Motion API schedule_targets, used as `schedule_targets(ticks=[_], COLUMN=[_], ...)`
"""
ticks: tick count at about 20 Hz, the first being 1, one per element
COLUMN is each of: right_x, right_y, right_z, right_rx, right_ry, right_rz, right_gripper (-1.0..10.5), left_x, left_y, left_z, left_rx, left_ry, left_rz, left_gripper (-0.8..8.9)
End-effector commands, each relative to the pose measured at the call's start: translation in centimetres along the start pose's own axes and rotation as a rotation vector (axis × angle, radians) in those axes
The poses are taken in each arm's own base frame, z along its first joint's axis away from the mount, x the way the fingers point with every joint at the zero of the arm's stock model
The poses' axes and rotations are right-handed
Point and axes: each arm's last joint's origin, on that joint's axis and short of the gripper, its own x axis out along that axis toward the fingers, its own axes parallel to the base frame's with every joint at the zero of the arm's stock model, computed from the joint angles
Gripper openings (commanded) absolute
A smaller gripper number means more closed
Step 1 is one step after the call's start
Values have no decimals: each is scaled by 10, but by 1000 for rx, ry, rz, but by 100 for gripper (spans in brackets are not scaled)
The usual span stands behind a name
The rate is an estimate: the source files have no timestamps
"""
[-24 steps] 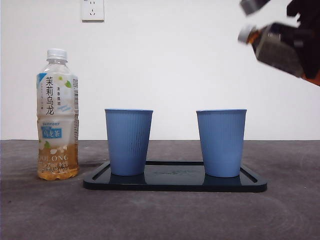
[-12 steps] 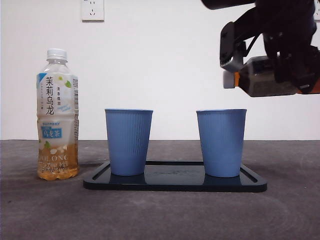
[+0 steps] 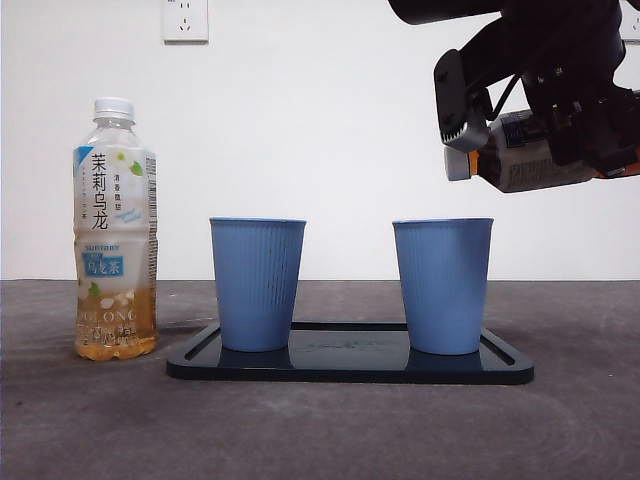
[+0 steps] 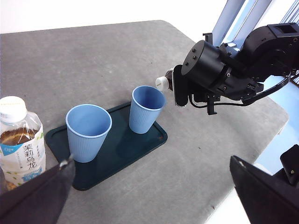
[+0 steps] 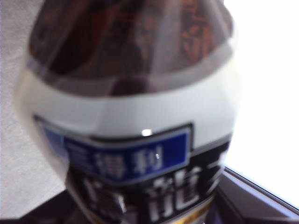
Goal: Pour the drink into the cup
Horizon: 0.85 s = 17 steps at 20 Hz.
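Observation:
My right gripper is shut on a dark tea bottle and holds it on its side, high at the right. The bottle's white-capped end points left, just above the right blue cup. No liquid shows falling. The bottle fills the right wrist view. A second blue cup stands to its left on the same black tray. The left wrist view shows both cups and the bottle's cap over the far one. My left gripper is open, well back from the tray.
A jasmine oolong bottle, capped and partly full, stands upright on the table left of the tray; it also shows in the left wrist view. A wall socket is behind. The table's edge runs beyond the right arm.
My right gripper has come down and to the left with the dark bottle, turning it from tilted to lying level over the right cup. Cups and oolong bottle have not moved.

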Motion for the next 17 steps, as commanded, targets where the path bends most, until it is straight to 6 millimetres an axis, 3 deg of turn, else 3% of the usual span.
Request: schedule_targets(ticks=[1, 5, 10, 17], right_x=[-5, -5, -13, -32], right_y=[-8, -9, -17, -57], right_z=[4, 4, -10, -66], right_rx=[28, 137, 432, 875], right_ry=[1, -2, -78, -308], right_rz=[-50, -51, 53, 230], right_gripper=[198, 198, 197, 197], left_x=[-2, -2, -2, -2], left_y=[-2, -2, -2, -2], left_z=[4, 4, 4, 2], left_rx=[27, 27, 27, 15], left_ry=[-16, -16, -16, 4], left_rz=[-6, -5, -5, -4], left_gripper=[527, 527, 527, 527])
